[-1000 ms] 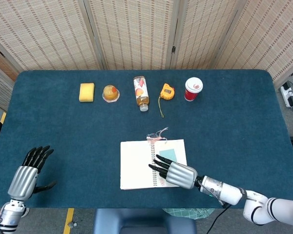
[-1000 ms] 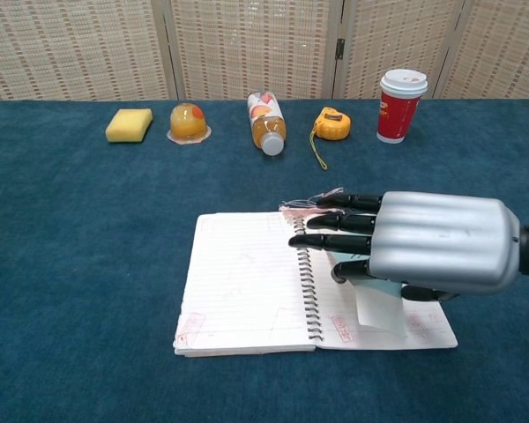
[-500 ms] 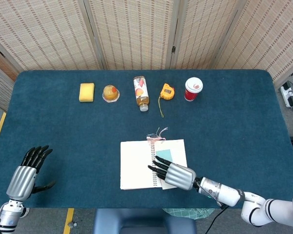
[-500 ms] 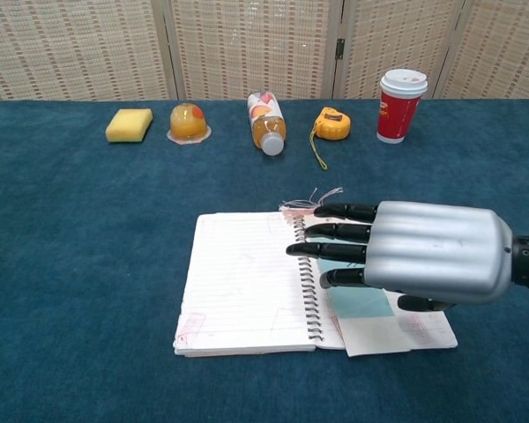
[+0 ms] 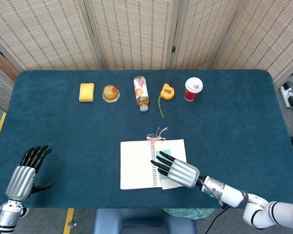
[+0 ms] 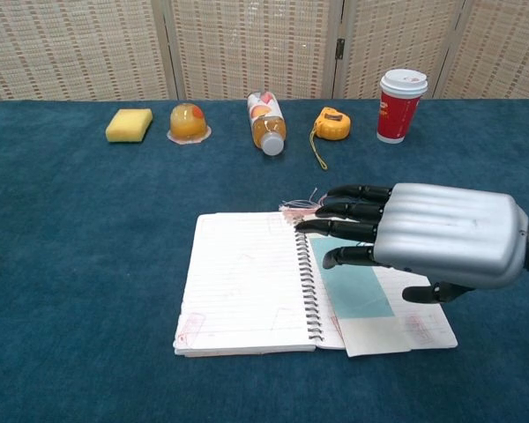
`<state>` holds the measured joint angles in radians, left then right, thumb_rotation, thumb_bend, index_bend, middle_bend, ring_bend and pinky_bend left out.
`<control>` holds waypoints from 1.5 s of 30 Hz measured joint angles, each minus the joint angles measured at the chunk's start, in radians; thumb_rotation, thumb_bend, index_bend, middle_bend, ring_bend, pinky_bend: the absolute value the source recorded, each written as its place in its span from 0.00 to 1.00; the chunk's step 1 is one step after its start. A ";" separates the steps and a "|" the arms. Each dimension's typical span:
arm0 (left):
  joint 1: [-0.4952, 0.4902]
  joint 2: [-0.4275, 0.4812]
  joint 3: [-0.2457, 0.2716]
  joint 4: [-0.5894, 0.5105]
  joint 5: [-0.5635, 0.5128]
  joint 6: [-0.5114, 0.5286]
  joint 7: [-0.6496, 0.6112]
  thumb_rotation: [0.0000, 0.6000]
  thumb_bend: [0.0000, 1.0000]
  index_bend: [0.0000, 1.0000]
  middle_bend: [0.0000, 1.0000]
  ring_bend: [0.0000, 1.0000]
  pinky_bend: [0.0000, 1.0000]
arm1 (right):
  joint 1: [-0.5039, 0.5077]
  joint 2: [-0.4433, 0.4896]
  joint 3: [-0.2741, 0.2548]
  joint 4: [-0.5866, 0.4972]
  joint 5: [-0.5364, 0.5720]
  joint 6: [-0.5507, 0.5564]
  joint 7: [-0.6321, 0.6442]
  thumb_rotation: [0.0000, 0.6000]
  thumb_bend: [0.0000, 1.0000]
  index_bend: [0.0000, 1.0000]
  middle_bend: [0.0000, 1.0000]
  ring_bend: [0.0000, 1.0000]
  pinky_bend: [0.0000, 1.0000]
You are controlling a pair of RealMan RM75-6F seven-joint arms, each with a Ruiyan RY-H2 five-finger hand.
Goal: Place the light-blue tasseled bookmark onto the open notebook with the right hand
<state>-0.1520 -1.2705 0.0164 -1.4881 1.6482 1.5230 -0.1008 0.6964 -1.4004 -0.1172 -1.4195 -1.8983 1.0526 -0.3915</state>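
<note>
Chest view shows the light-blue bookmark [image 6: 357, 291] lying flat on the right-hand page of the open notebook [image 6: 247, 286], just beside the spiral binding, with its pale near end sticking out past the page's near edge. Its long axis runs from the near edge of the page toward the far edge, roughly parallel to the binding, and the tassel [image 6: 307, 204] end points away from the robot, its threads spilling off the top of the notebook onto the blue table [image 6: 88, 247]. The right hand [image 6: 432, 247] hovers above the far half of the bookmark, fingers spread apart and extended, gripping nothing; whether any fingertip touches the paper I cannot tell. Judging by this, the placement looks done and the step in hand is the release and retreat: lift the hand straight up before pulling it back, so no finger drags the bookmark or snags the tassel threads. In the head view the left hand [image 5: 24, 173] rests at the near left of the table with fingers apart and empty, well away from the notebook.
</note>
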 measured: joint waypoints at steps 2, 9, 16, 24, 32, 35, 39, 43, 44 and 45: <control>0.001 0.000 0.000 -0.001 0.001 0.002 0.002 1.00 0.14 0.14 0.11 0.03 0.05 | -0.008 0.032 -0.004 -0.037 0.026 0.003 0.059 1.00 0.28 0.17 0.02 0.01 0.00; 0.000 -0.003 0.001 0.000 0.002 -0.003 0.012 1.00 0.14 0.14 0.11 0.03 0.05 | -0.034 0.193 -0.045 -0.197 0.086 -0.001 0.222 1.00 0.29 0.15 0.33 0.34 0.42; 0.001 -0.004 0.003 -0.005 0.007 0.002 0.018 1.00 0.14 0.14 0.11 0.03 0.05 | -0.049 0.284 -0.105 -0.290 0.118 -0.066 0.287 1.00 0.34 0.13 0.67 0.75 0.81; 0.002 0.000 0.003 -0.006 0.010 0.005 0.012 1.00 0.14 0.14 0.11 0.03 0.05 | -0.043 0.318 -0.170 -0.346 0.095 -0.146 0.375 1.00 0.43 0.18 0.77 0.86 0.91; 0.002 0.001 0.003 -0.007 0.012 0.006 0.009 1.00 0.14 0.14 0.11 0.03 0.05 | -0.019 0.322 -0.184 -0.379 0.100 -0.228 0.410 1.00 0.45 0.22 0.79 0.88 0.93; 0.002 0.001 0.003 -0.007 0.011 0.005 0.008 1.00 0.14 0.14 0.11 0.03 0.05 | -0.013 0.308 -0.176 -0.377 0.109 -0.248 0.409 1.00 0.45 0.22 0.79 0.88 0.93; 0.002 0.002 0.003 -0.007 0.012 0.006 0.006 1.00 0.14 0.14 0.11 0.03 0.05 | -0.008 0.290 -0.163 -0.373 0.123 -0.266 0.403 1.00 0.45 0.21 0.79 0.88 0.93; 0.002 0.002 0.004 -0.006 0.012 0.005 0.003 1.00 0.14 0.14 0.11 0.03 0.05 | -0.004 0.268 -0.150 -0.363 0.144 -0.291 0.390 1.00 0.45 0.22 0.79 0.88 0.93; 0.002 0.003 0.004 -0.006 0.013 0.005 0.003 1.00 0.14 0.14 0.11 0.03 0.05 | -0.003 0.261 -0.146 -0.360 0.151 -0.298 0.387 1.00 0.45 0.22 0.79 0.89 0.93; 0.002 0.002 0.004 -0.005 0.013 0.005 0.003 1.00 0.14 0.14 0.11 0.03 0.05 | -0.002 0.255 -0.143 -0.358 0.156 -0.302 0.385 1.00 0.45 0.22 0.80 0.89 0.93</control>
<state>-0.1500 -1.2681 0.0205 -1.4934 1.6610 1.5282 -0.0982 0.6944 -1.1449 -0.2604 -1.7776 -1.7426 0.7503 -0.0066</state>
